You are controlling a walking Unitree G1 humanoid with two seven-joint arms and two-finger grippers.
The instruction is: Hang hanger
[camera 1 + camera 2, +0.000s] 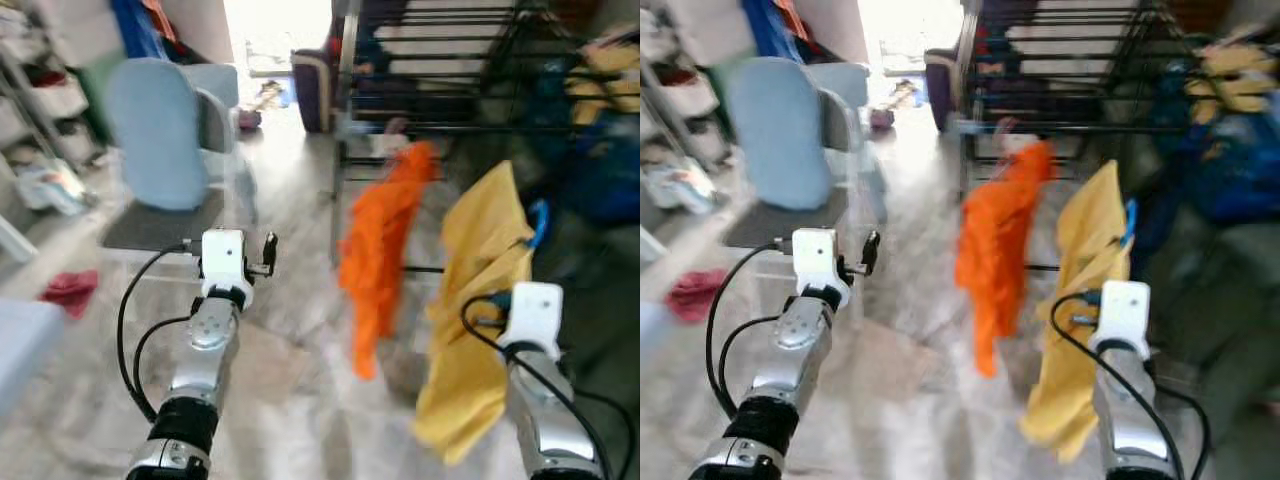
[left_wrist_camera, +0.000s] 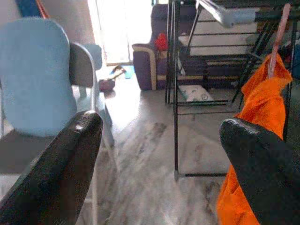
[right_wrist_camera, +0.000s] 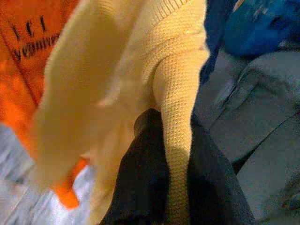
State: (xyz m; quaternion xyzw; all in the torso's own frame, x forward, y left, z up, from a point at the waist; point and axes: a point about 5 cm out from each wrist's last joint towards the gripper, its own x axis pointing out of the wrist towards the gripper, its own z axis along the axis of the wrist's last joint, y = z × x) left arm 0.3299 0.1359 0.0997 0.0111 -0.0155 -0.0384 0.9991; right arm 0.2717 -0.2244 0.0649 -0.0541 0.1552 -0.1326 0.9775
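Observation:
A yellow knit garment (image 1: 480,300) hangs on a blue hanger (image 1: 540,222) in front of my right arm. My right gripper (image 3: 173,122) is shut on a fold of that garment, its black fingers (image 3: 145,154) pressed on either side. An orange garment (image 1: 385,240) hangs by a pink hook (image 2: 276,42) from the black drying rack (image 1: 440,70), just left of the yellow one. My left gripper (image 1: 268,252) is raised over the floor, left of the orange garment, open and holding nothing.
A light blue chair (image 1: 160,140) stands at the left, close to my left arm. A red cloth (image 1: 70,288) lies on the floor at the far left. A purple sofa (image 1: 315,90) is behind the rack. Blue and yellow items crowd the right.

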